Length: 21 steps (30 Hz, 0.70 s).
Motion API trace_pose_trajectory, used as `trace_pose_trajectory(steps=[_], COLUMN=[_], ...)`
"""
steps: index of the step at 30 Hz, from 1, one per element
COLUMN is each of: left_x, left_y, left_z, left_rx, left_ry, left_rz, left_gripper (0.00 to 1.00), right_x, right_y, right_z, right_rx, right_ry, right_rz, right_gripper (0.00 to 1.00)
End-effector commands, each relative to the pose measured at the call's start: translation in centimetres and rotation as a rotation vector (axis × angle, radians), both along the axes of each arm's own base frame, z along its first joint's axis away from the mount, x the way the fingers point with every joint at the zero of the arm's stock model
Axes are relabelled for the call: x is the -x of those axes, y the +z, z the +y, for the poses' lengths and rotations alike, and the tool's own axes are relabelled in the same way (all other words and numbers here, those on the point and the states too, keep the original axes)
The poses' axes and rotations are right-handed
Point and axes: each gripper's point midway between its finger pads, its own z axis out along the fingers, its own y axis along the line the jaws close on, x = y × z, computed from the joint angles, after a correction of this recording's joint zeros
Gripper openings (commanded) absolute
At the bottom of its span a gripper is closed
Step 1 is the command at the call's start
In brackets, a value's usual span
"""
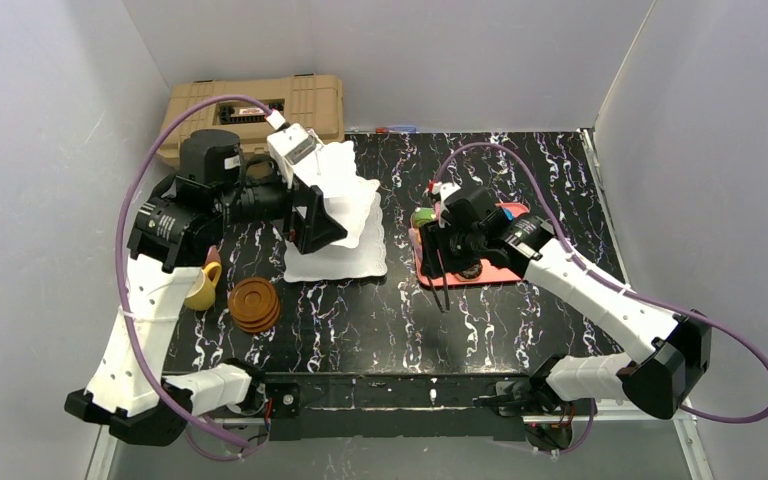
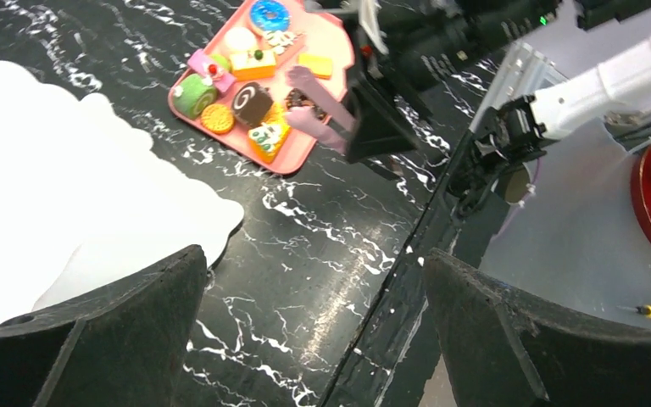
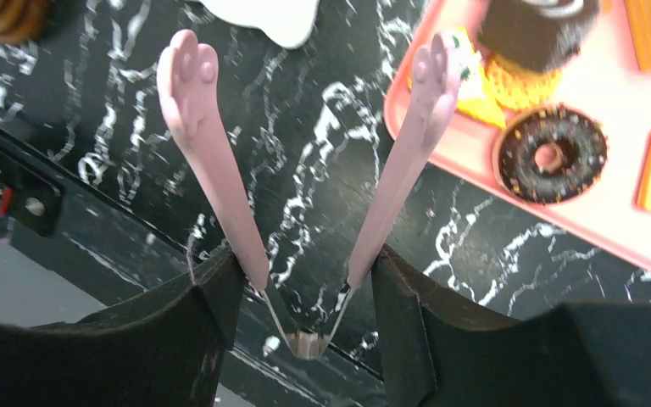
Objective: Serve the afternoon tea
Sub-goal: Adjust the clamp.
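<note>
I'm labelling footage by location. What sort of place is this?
Probably a robot test cell: plain white walls box in a black marbled table, two arms are bolted at its edge, and the pastries look like toys.

top: stand (image 1: 350, 255) partly behind left arm (image 1: 145, 320); yellow cup (image 1: 200, 292) half hidden by it; tray (image 1: 505, 272) mostly under right arm (image 1: 575, 280) | left wrist: stand plate cut by left edge | right wrist: saucers (image 3: 0, 13) clipped at corner; chocolate roll (image 3: 534, 25) blurred, cut at top
</note>
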Motion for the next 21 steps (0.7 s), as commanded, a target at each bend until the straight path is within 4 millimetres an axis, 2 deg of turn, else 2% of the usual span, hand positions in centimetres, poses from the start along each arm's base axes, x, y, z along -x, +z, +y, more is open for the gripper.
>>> trace_pose_trajectory(steps=[1, 7, 11, 15, 17, 21], left_x=[-1.2, -3.5, -2.7, -0.5, 0.8, 1.9], left_y=[0.1, 0.4, 0.3, -0.7, -1.2, -1.4], left_z=[2.0, 3.9, 3.7, 2.9, 3.0, 2.9], left_rx=[-0.028, 0.064, 0.071, 0.077, 0.039, -0.098], left_ry=[0.109, 0.188, 0.112, -0.065, -0.164, -0.322], left_rz=[0.056, 0.203, 0.156, 0.027, -0.149, -0.548], left_gripper=[0.98, 0.95, 0.94, 0.98, 0.98, 0.98], right_x=[1.3, 1.9, 2.3, 2.7, 3.2, 4.5], right_y=[-2.5, -5.1, -5.9, -3.9, -2.2, 2.3], right_z=[-2.9, -4.1, -3.9, -1.5, 0.2, 3.9], right_rx=[0.141, 0.231, 0.252, 0.138, 0.053, -0.144], right_ry=[-0.028, -0.021, 0.015, 0.101, 0.165, 0.291], right_rz=[0.059, 0.136, 0.186, 0.214, 0.235, 0.284], right_gripper=[0.62, 0.61, 0.58, 0.57, 0.57, 0.57])
